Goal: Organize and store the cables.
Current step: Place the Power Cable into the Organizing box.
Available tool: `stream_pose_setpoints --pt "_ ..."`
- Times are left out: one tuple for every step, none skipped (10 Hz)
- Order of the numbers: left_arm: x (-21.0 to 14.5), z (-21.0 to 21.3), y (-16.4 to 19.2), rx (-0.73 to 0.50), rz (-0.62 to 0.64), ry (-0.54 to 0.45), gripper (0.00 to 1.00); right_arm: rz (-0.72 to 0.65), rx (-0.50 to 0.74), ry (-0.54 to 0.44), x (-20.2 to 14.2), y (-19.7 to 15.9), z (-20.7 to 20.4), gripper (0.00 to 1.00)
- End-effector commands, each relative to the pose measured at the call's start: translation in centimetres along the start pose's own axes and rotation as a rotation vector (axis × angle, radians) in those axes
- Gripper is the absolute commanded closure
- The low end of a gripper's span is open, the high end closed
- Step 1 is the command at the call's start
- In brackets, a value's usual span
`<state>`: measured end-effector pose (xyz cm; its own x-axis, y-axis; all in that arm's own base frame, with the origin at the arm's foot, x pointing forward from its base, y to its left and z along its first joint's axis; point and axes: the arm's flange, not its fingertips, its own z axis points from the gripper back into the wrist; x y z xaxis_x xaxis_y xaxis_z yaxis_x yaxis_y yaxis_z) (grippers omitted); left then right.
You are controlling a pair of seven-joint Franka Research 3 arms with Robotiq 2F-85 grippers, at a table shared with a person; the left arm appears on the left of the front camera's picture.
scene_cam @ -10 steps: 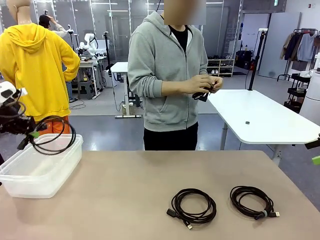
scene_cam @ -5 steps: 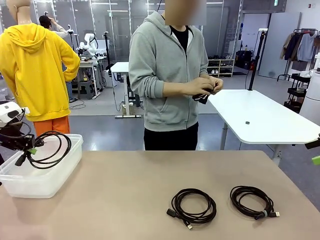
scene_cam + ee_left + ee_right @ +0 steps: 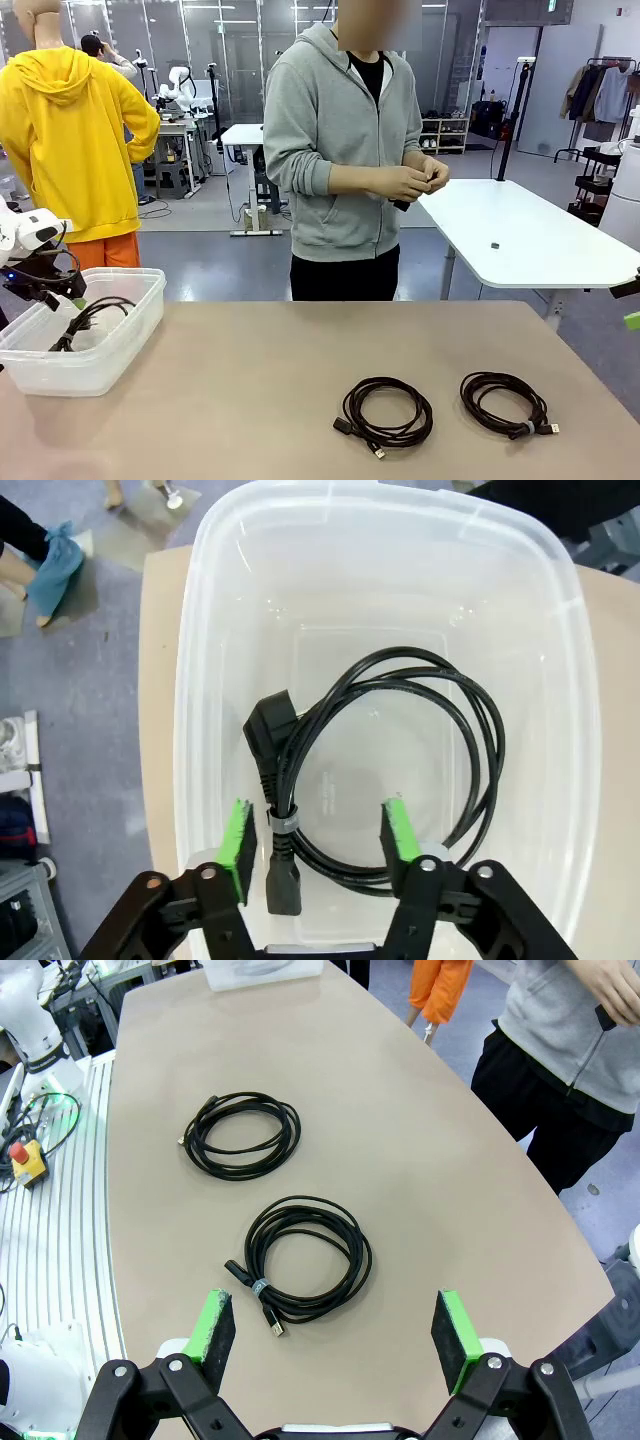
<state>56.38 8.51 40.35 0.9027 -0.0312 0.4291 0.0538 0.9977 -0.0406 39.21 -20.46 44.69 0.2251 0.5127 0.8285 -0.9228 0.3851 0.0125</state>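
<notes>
left fingers point(image 3: 238, 835) and right fingers point(image 3: 212, 1325) gape empty; cable coil point(image 3: 358, 1260) looks light, floppy: pinch the strands at its tie.

The left gripper point(image 3: 318, 832) now stands open; the cable coil point(image 3: 268, 730), gripped before, lies loose in the bin point(image 3: 560, 680) at nine o'clock.

Black cables point(image 3: 388, 411), translucent white bin point(image 3: 122, 345), tan table point(image 3: 250, 390), person's grey hoodie point(image 3: 325, 150)
</notes>
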Motion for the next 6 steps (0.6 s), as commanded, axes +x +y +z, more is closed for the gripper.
stream_pose_setpoints --pt "0.6 0.4 -1.0 0.04 0.0 -0.001 0.0 -0.022 0.006 0.013 0.4 0.2 0.2 0.0" --pt "0.7 0.5 -1.5 0.045 -0.001 -0.004 0.0 -0.022 0.006 0.013 0.4 0.2 0.2 0.0" --pt "0.8 0.6 -2.0 0.05 0.002 -0.007 0.0 -0.022 0.006 0.013 0.4 0.2 0.2 0.0" --pt "0.8 0.7 -2.3 0.058 0.01 -0.011 0.0 -0.022 0.006 0.013 0.4 0.2 0.2 0.0" --pt "0.6 1.0 -2.6 0.062 0.003 -0.009 0.0 -0.022 0.006 0.013 0.4 0.2 0.2 0.0" --pt "0.4 1.3 -2.8 0.074 -0.002 -0.014 0.0 -0.022 0.006 0.013 0.4 0.2 0.2 0.0"
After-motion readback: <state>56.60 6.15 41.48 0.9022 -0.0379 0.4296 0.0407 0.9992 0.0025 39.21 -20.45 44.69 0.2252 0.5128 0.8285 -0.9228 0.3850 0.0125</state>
